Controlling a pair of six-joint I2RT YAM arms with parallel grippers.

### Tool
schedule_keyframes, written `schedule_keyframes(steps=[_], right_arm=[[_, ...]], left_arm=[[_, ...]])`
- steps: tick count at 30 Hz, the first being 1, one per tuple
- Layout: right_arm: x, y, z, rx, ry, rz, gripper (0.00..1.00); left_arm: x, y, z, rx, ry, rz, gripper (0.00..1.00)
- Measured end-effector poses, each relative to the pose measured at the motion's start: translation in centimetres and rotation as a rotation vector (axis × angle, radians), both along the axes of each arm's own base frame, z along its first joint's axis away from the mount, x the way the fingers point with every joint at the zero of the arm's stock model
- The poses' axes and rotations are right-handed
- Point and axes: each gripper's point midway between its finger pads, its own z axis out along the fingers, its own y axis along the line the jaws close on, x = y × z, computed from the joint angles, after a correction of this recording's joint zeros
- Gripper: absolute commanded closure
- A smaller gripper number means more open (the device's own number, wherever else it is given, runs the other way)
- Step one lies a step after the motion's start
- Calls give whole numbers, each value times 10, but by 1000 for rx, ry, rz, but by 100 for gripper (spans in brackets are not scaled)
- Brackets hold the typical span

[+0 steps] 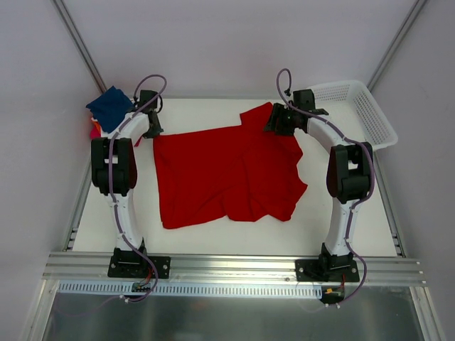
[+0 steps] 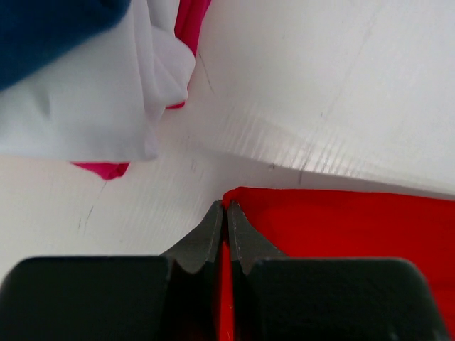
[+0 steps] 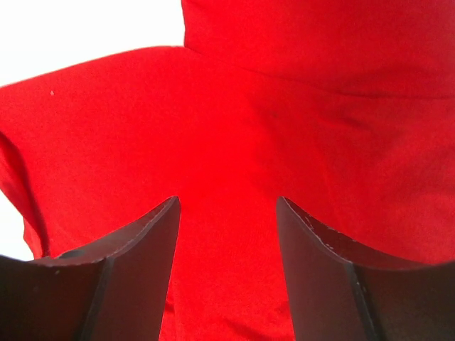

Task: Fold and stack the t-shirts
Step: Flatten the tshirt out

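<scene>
The large red t-shirt (image 1: pixel 226 174) lies spread and rumpled on the white table. My left gripper (image 1: pixel 151 129) is shut on its far left corner; the left wrist view shows red cloth (image 2: pixel 341 220) pinched between the closed jaws of the left gripper (image 2: pixel 227 206). My right gripper (image 1: pixel 276 122) stands open just over the shirt's far right part, near a sleeve (image 1: pixel 257 114). In the right wrist view the right gripper (image 3: pixel 227 202) has red fabric (image 3: pixel 234 128) filling the gap between its fingers. A stack of folded tees, navy (image 1: pixel 110 106) on top, sits at the far left corner, with white (image 2: pixel 85 99) and magenta (image 2: pixel 103 169) layers below.
A white mesh basket (image 1: pixel 359 106) stands at the table's far right corner. Aluminium rails border the table on the left, right and near sides. The folded stack lies close beside the left gripper.
</scene>
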Motion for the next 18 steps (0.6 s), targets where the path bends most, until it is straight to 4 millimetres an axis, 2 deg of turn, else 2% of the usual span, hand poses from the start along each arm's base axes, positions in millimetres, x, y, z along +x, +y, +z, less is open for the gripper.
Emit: schedule_keyframes(steps=[1,2,3,4,8,13,16,18], right_arm=[[-1,0,-2,-1,4,0,40],[-2,0,-3,-1,6,0,40],[-3,-1,-5,-2,10,0,40],[-4,-1,-6,-3,13,0,40],[-6,-1,-7,-4,15,0,40],[-16,-4,-3,-9,14,-4,40],[-26,-8,6,-15,3,-10,40],[-35,-12,13,-20,-7,-17,40]], left_arm=[[4,2,-2,-3,-1,3,96],[7,4,-3,-3,-2,7,84],[10,5,-5,-2,0,8,62],[11,8,-8,0,5,10,2],[15,18,-15,-11,13,40,1],[10,29,-15,-19,23,69,1],[-1,26,-10,-37,23,76,1],[-15,18,1,-55,16,72,1]])
